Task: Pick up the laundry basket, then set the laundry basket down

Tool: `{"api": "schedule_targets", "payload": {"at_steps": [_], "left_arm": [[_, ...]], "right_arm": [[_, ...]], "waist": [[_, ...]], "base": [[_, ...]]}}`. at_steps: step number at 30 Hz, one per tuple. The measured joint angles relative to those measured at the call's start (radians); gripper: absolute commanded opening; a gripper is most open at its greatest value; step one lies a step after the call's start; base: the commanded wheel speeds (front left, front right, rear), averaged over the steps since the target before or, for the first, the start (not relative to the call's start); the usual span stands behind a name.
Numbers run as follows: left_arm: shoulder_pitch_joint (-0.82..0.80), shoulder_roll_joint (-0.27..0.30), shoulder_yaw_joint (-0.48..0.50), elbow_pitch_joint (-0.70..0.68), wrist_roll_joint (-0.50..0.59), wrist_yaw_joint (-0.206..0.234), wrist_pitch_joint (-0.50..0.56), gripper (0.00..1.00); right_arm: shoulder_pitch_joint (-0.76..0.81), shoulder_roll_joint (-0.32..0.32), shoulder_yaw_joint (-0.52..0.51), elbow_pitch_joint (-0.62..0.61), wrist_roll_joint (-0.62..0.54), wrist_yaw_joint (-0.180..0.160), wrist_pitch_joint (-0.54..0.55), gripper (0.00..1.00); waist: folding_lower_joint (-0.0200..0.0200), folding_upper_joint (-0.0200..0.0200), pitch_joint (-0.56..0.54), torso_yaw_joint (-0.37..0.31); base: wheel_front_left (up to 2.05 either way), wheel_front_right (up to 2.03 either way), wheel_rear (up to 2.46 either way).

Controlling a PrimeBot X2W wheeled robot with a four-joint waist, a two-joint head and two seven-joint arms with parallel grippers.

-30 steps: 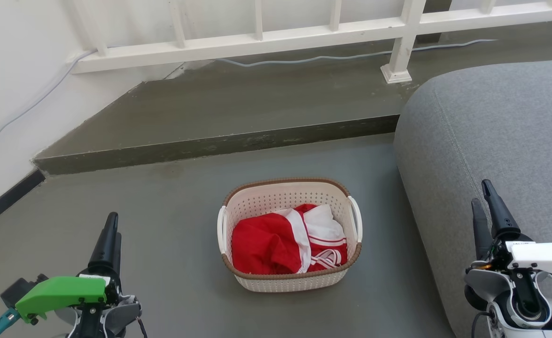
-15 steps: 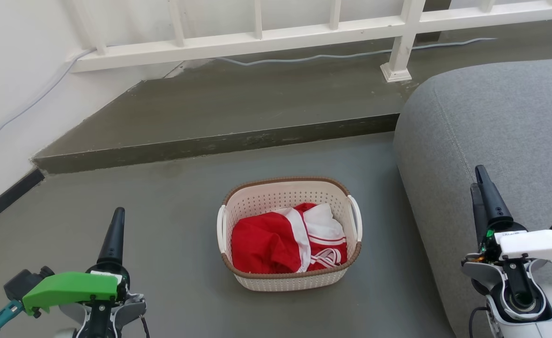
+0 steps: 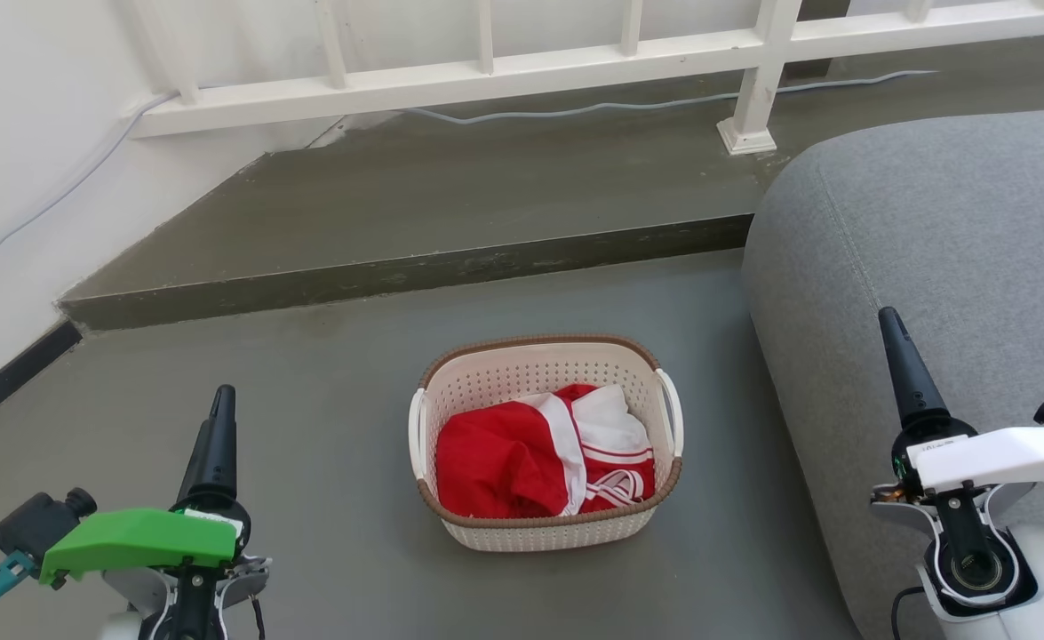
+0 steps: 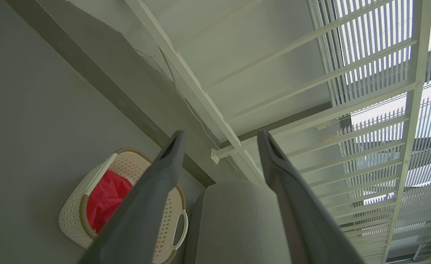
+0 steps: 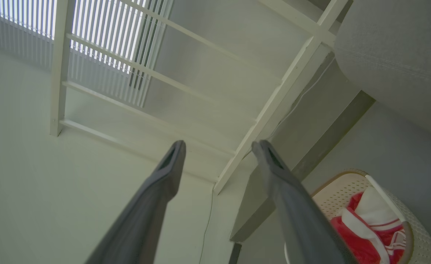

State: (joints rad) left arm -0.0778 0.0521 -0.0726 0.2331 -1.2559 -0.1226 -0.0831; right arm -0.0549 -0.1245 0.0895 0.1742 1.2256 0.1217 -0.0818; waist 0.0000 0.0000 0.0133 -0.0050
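Note:
The laundry basket (image 3: 544, 533), cream perforated plastic with a brown rim and white side handles, stands on the grey floor in the middle of the head view. A red and white garment (image 3: 513, 462) lies in it. My left gripper (image 3: 222, 396) hovers at the lower left, well clear of the basket. At the lower right my right gripper (image 3: 888, 316) is over the sofa's edge. The left wrist view shows the left gripper (image 4: 221, 134) open and empty, with the basket (image 4: 72, 220) at the lower left. The right gripper (image 5: 219, 143) is likewise open, with the basket (image 5: 338, 190) at the lower right.
A grey sofa (image 3: 930, 231) stands close to the basket's right side. Behind the basket runs a raised dark step (image 3: 415, 267) with a white railing (image 3: 486, 76) and a cable along it. A white wall (image 3: 24, 133) borders the left.
Both grippers have rolled at the wrist, so their fingers now line up edge-on in the head view. The right gripper has risen and shifted slightly left. The basket has not moved.

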Motion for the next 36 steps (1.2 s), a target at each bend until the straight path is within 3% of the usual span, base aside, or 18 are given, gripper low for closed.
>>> {"api": "schedule_targets", "payload": {"at_steps": [15, 22, 31, 36], "left_arm": [[-0.002, 0.026, -0.043, -0.012, 0.261, 0.0, -0.043, 1.0], [-0.005, 0.038, -0.063, -0.021, 0.431, 0.0, -0.068, 1.0], [-0.026, 0.058, -0.098, -0.057, 0.656, 0.019, -0.096, 1.0], [-0.026, 0.054, -0.124, -0.058, 0.739, 0.028, -0.111, 1.0]], "right_arm": [[-0.024, -0.044, 0.04, -0.006, -0.27, 0.0, -0.046, 1.0], [-0.024, -0.043, 0.057, -0.014, -0.387, -0.002, -0.069, 1.0], [-0.024, -0.043, 0.06, -0.016, -0.545, -0.053, -0.095, 1.0], [-0.025, -0.042, 0.074, -0.018, -0.616, -0.062, -0.113, 1.0]], "waist": [[0.0, 0.0001, 0.001, -0.002], [0.0, 0.0, 0.003, -0.004], [0.0, 0.0, 0.007, -0.006], [0.0, 0.0, 0.008, -0.007]], "base": [[0.0, 0.0, 0.0], [0.0, 0.0, 0.0], [0.0, 0.0, 0.0], [0.0, 0.0, 0.0]]}}
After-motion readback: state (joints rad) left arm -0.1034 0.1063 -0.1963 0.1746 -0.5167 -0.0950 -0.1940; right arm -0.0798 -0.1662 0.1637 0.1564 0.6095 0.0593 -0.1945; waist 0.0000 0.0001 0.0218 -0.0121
